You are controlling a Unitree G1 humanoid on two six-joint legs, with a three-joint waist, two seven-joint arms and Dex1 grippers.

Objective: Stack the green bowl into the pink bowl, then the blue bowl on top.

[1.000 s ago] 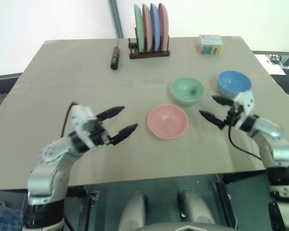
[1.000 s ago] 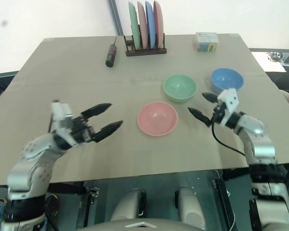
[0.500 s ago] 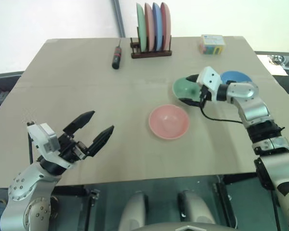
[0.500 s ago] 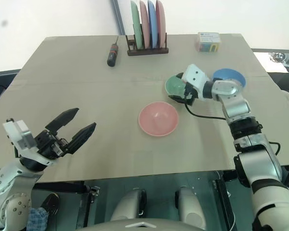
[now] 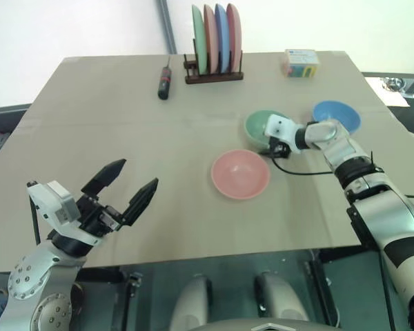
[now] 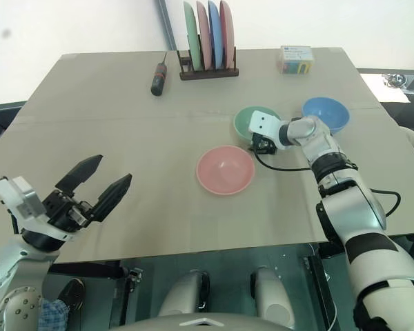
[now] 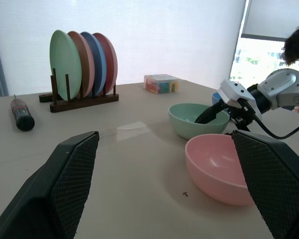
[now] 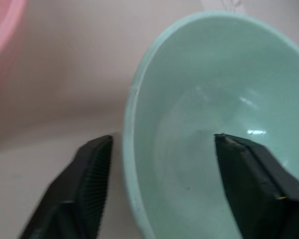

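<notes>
Across the middle of the tan table [image 5: 124,110], the right arm stretches forward and to the left, its forearm angled down so that the right gripper [image 6: 261,136] sits at the near rim of the small round pale mint-green plastic bowl [image 6: 251,119]. In the right wrist view its two black fingers [image 8: 84,191] straddle that rim, one outside the wall and one inside the hollow, with a gap showing between each pad and the plastic; the jaws stand partly open and I cannot tell that they have a grip on the bowl. The green bowl rests upright on the table, just beside the small round sky-blue plastic bowl [image 5: 337,116] to its right and near the small round salmon-pink plastic bowl [image 5: 240,174], which sits closer to the robot and apart from both. The left arm is bent and drawn in over the near left edge of the table, the left gripper [image 5: 124,192] raised, pointing forward and to the right with its jaws spread wide and holding nothing. At the far edge stand a wooden rack of upright coloured plates [image 5: 216,40], a dark screwdriver [image 5: 165,84] and a small clear box of coloured items [image 5: 301,63].
</notes>
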